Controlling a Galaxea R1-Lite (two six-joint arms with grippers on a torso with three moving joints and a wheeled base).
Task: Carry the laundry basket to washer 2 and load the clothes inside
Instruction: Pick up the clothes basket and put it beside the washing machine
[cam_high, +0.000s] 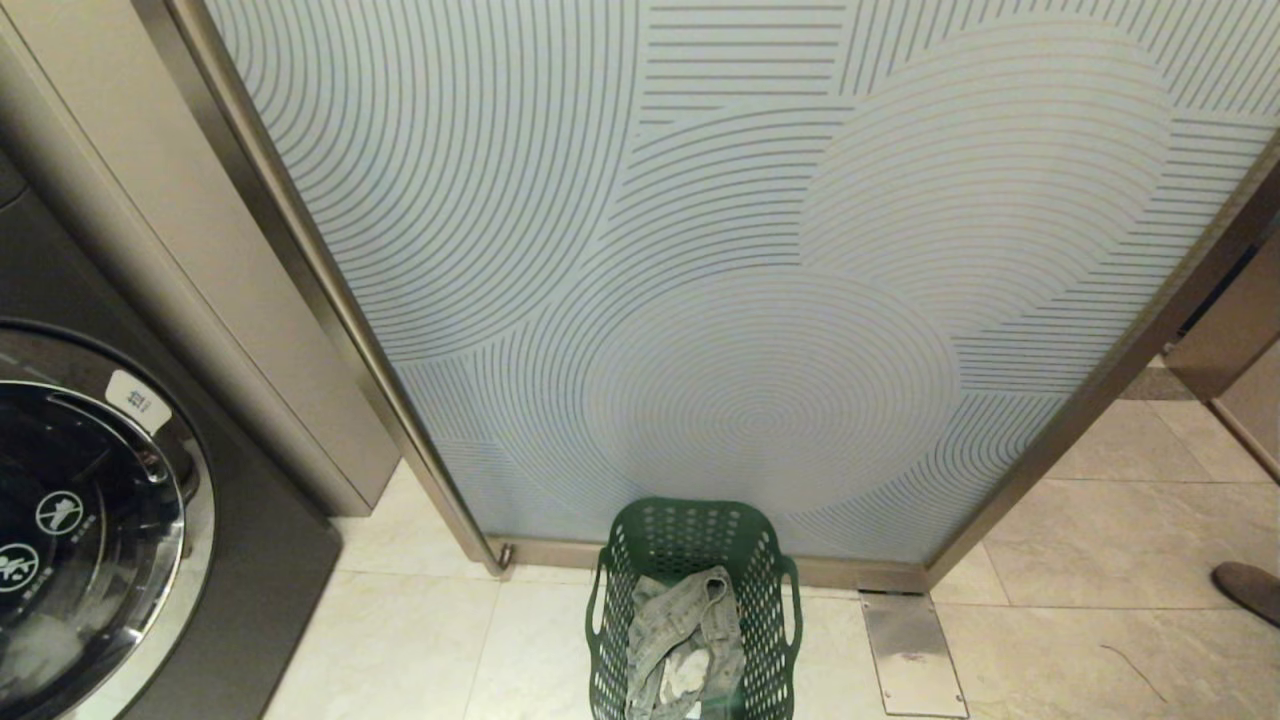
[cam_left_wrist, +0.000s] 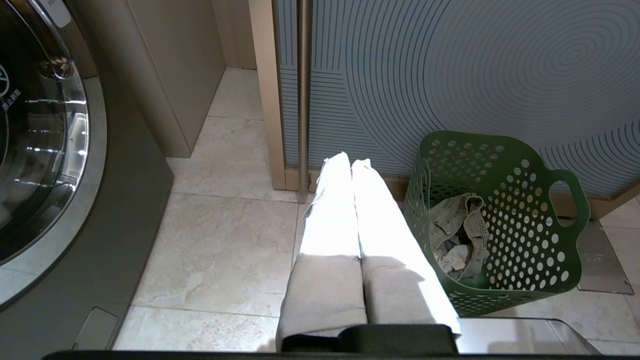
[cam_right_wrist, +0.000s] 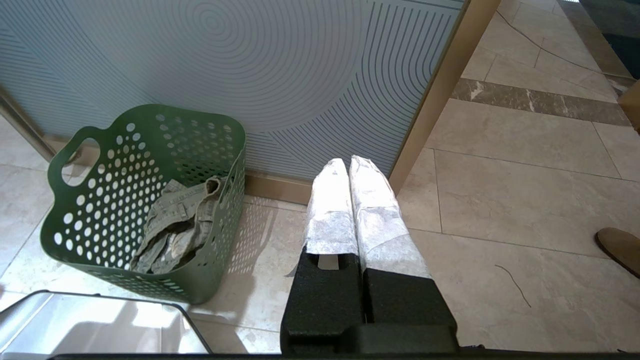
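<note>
washer (cam_high: 110, 520) left of basket, its number unread: I risk the wrong door | basket (cam_high: 697, 610) on floor against patterned panel (cam_high: 760, 270) | clothes (cam_high: 680, 645) inside may spill if tipped | my left gripper (cam_left_wrist: 347, 162) and right gripper (cam_right_wrist: 345, 165) flank it, both closed, empty

home laundry area; front-load washer (cam_high: 90, 520), tiled floor (cam_high: 1090, 560)
</note>
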